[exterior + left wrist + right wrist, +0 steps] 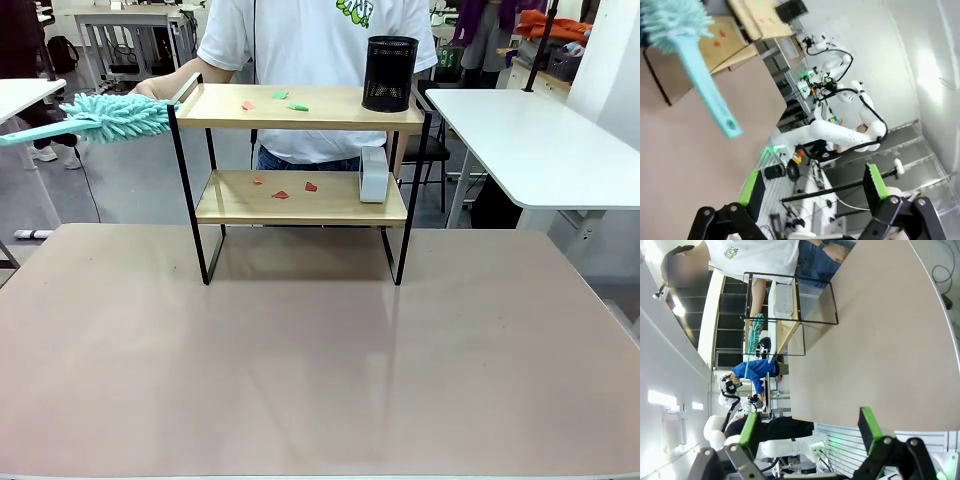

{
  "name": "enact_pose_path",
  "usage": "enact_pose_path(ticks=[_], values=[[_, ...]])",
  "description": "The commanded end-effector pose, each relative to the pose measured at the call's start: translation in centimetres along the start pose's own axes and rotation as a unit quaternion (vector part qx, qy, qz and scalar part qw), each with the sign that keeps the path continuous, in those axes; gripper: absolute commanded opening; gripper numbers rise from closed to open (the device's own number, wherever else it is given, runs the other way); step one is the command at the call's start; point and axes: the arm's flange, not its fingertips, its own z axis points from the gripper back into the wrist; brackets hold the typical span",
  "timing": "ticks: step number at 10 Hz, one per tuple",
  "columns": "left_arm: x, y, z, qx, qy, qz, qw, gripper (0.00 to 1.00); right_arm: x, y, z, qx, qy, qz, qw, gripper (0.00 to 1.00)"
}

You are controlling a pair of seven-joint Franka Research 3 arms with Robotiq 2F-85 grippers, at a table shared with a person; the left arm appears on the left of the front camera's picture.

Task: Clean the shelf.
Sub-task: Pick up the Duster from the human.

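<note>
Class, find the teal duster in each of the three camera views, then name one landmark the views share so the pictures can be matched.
Front view: the teal duster is at the left edge, its head by the top board of the shelf.
Left wrist view: teal duster at top left, handle slanting down towards the centre.
Right wrist view: teal duster left of centre.
Shared landmark: shelf.

The person wears a white short-sleeved T-shirt (300, 50) with a green print (353, 10) at twelve o'clock on the chest, and blue jeans (270, 158). Both arms are white, rounded tubes. The right arm (835, 134) carries thin black cables (840, 90), and the left arm (790, 446) glows green at one joint. The left jaws and right jaws are black bolted links with green pads (875, 181).
</note>
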Motion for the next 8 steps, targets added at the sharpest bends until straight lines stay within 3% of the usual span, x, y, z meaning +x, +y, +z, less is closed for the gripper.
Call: enact_pose_path(ticks=[1, 3, 6, 8], values=[[4.2, 2.1, 1.5, -0.009, 0.001, 0.099, 0.995, 1.00, 0.2, 0.2, -0.1, 0.014, -0.008, 0.015, 1.000, 1.00], [5.2, 5.7, -0.3, 0.005, -0.014, 0.184, 0.983, 1.00, 0.2, 0.2, -0.1, 0.014, -0.008, 0.015, 1.000, 1.00], [4.9, 8.9, -4.3, -0.037, -0.007, 0.287, 0.957, 1.00, 0.2, 0.2, -0.1, 0.014, -0.008, 0.015, 1.000, 1.00], [5.4, 9.7, -7.2, -0.029, -0.014, 0.278, 0.960, 1.00, 0.2, 0.2, -0.1, 0.014, -0.008, 0.015, 1.000, 1.00]])
